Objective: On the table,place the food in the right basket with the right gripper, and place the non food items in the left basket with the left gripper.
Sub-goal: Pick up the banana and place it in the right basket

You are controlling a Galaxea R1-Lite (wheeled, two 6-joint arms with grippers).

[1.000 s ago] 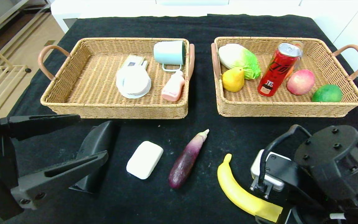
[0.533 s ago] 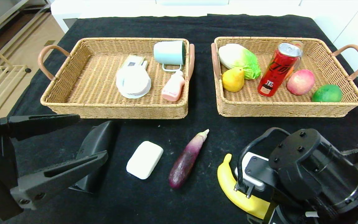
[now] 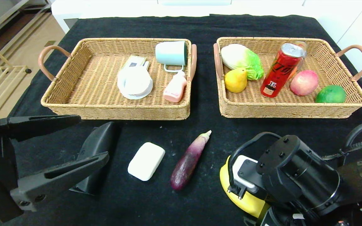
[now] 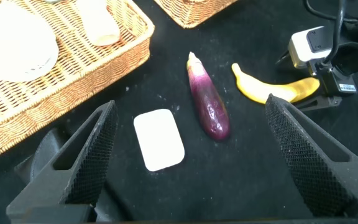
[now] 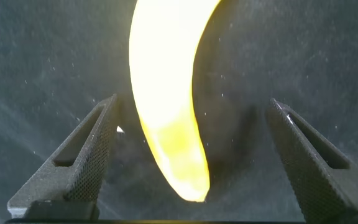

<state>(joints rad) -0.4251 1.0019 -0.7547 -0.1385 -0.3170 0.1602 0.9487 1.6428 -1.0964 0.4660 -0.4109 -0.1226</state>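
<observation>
Head view: table (image 3: 200,28) under black cloth is carrying two wicker baskets side by side. Left basket (image 3: 74,106) is holding a white dish, a mint cup, a pink bottle and a small card. Right basket (image 3: 294,110) is holding a cabbage, a pear, a can (image 3: 280,70) leaning upright, a peach (image 3: 303,82) and a lime. Lying on the cloth in front of the baskets: black case (image 3: 97,150), white bar (image 3: 146,161), eggplant (image 3: 189,161), banana (image 3: 247,201). Left gripper (image 3: 71,142) is hanging spread wide over the case, gripping nothing. Right arm is covering most of the banana.

Left wrist view: left gripper (image 4: 191,165) is standing wide apart and empty above the white bar (image 4: 159,139); eggplant (image 4: 208,104) and banana (image 4: 272,87) are lying beyond it.

Right wrist view: right gripper (image 5: 191,165) is standing wide apart, with the banana (image 5: 166,93) lying between its fingers (image 5: 82,155), untouched by either.
</observation>
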